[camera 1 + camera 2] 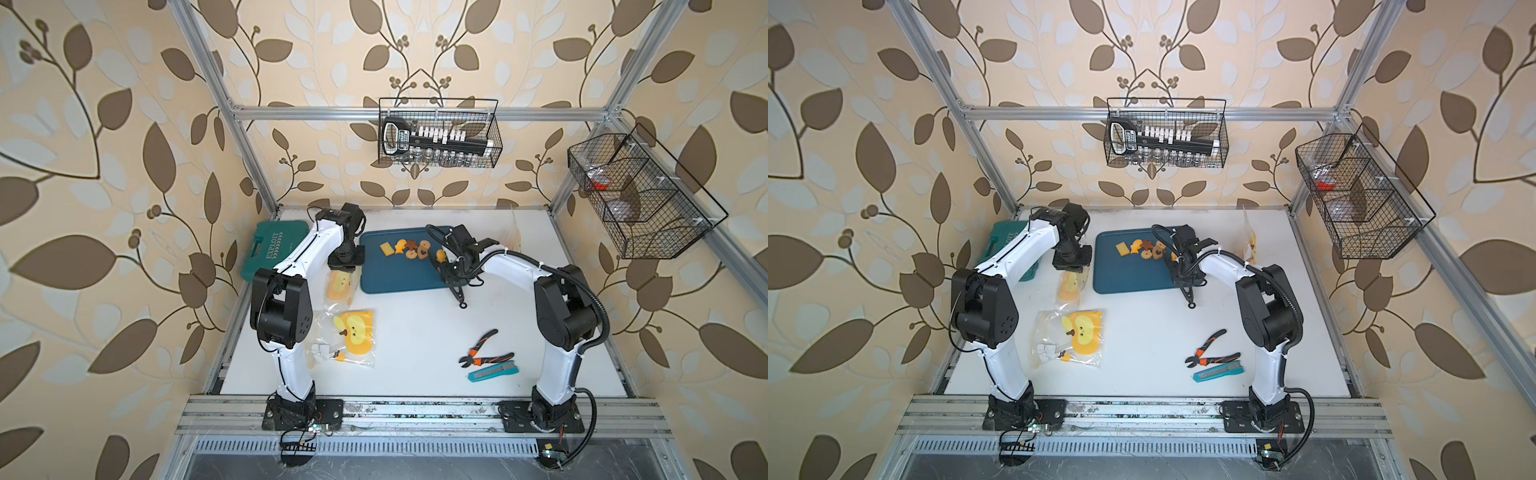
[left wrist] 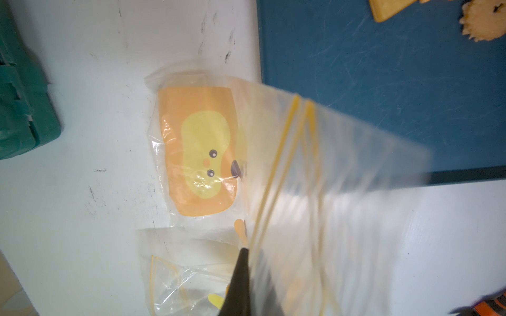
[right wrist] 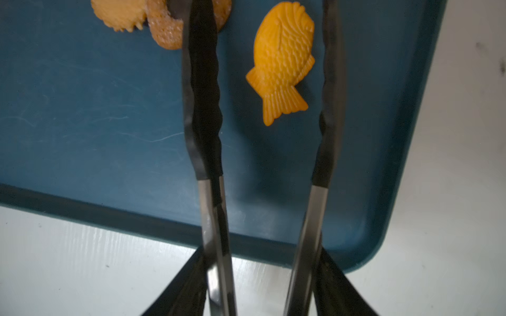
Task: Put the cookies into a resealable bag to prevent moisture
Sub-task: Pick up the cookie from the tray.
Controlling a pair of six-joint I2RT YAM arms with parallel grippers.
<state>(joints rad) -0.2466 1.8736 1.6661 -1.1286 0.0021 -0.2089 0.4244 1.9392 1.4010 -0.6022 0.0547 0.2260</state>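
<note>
Fish cookie (image 3: 282, 60): likely light, brittle; grip across flanks. Right fingers (image 3: 334, 287) press tongs (image 3: 202, 109) straddling it; left fingers (image 2: 238, 284) pinch bag (image 2: 342, 177) rim.

The tongs (image 3: 213, 219) in the right fingers (image 3: 186, 290): polished metal shafts, matt black rubbery tips. Between them the fish cookie (image 3: 282, 63) is matt, ridged with scales. The blue tray (image 3: 82, 123) looks plastic, finely scratched. The bag (image 2: 342, 177) off the left finger (image 2: 238, 287) is clear glossy film.

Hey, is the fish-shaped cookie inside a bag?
No, the fish cookie lies on the blue tray, between the open arms of the tongs.
</note>
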